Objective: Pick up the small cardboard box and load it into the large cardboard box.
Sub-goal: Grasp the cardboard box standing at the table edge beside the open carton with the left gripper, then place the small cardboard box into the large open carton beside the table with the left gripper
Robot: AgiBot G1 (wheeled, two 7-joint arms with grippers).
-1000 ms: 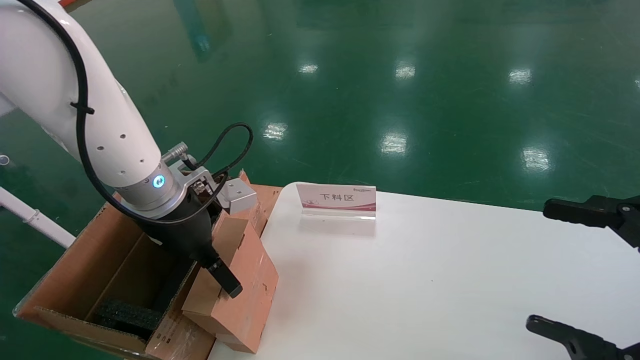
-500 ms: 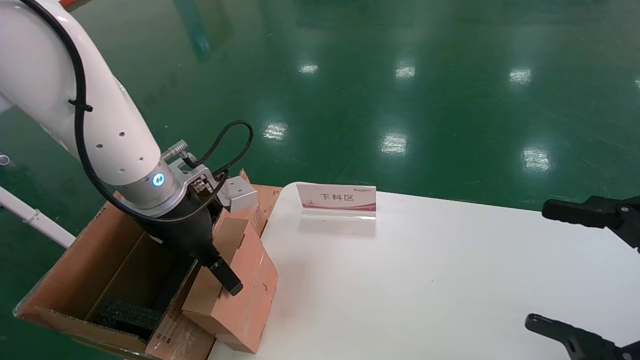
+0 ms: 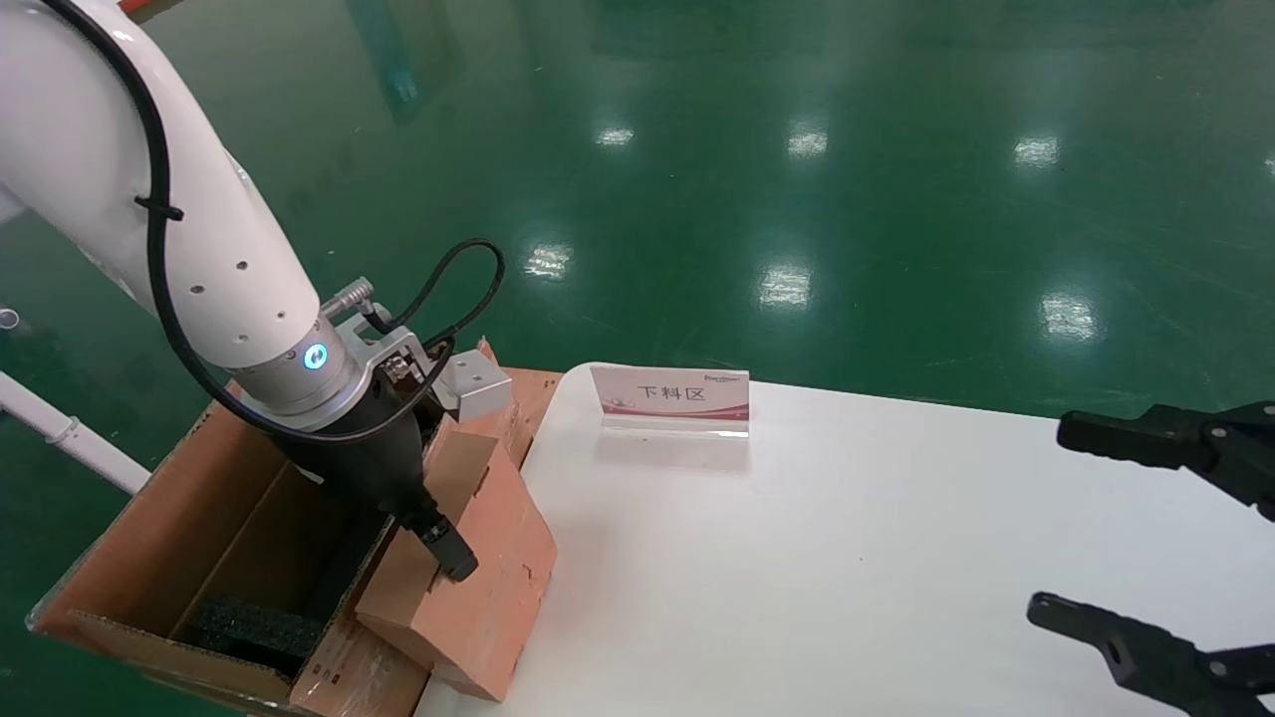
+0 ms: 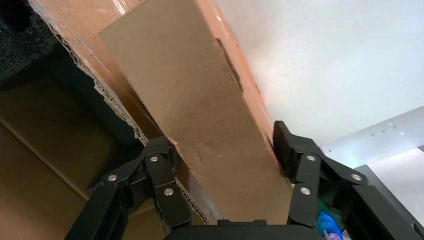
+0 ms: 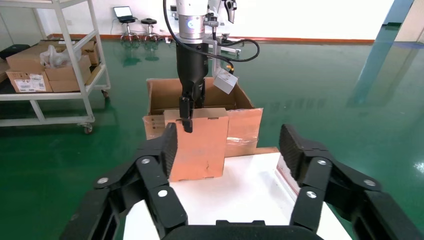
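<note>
The small cardboard box point(image 3: 478, 578) is a plain brown carton, tilted at the white table's left edge against the large box's near flap. My left gripper point(image 3: 430, 540) is closing on its upper end, one finger on each side, as the left wrist view point(image 4: 225, 142) shows over the small box point(image 4: 200, 85). The large cardboard box point(image 3: 189, 518) stands open to the left of the table, with black foam point(image 3: 254, 627) inside. My right gripper point(image 3: 1106, 528) is open and empty over the table's right side. Its wrist view shows the small box point(image 5: 200, 150) far ahead.
A white table point(image 3: 847, 568) carries a small sign stand point(image 3: 669, 396) near its far edge. The green floor lies beyond. A white shelf cart point(image 5: 55, 65) with cartons stands to the left of the large box point(image 5: 242, 125) in the right wrist view.
The left gripper and the small box have stayed almost in place. The right gripper has moved a little inward over the table.
</note>
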